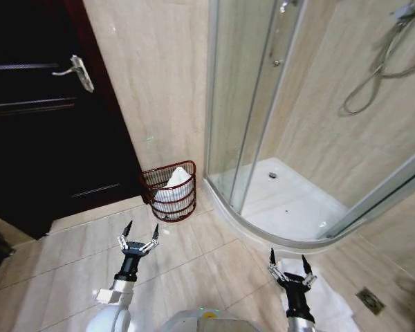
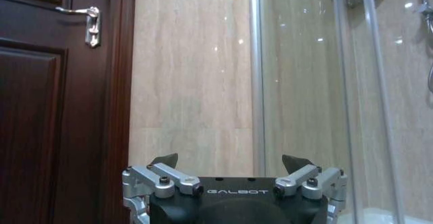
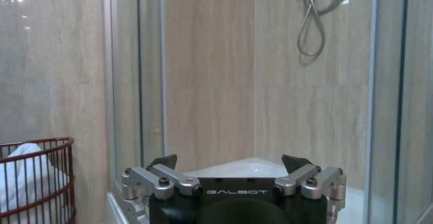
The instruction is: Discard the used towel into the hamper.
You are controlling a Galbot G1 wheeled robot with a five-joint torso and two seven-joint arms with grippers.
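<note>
Both grippers, left (image 1: 139, 233) and right (image 1: 288, 263), are held spread, empty, over tiled floor (image 1: 194, 270). Towel (image 1: 174, 188) is seen inside red hamper (image 1: 154, 181) beside shower (image 1: 290, 207).

This is a home or hotel bathroom. A curved glass shower enclosure (image 1: 263, 104) stands on a white shower tray (image 1: 290, 207), with a hose and shower head (image 1: 387, 55) on the beige tiled wall. The floor (image 1: 194, 263) is tiled alike, a dark wooden door (image 1: 34, 117) has a lever handle, and a red wire hamper (image 1: 169, 192) holds white cloth.
</note>
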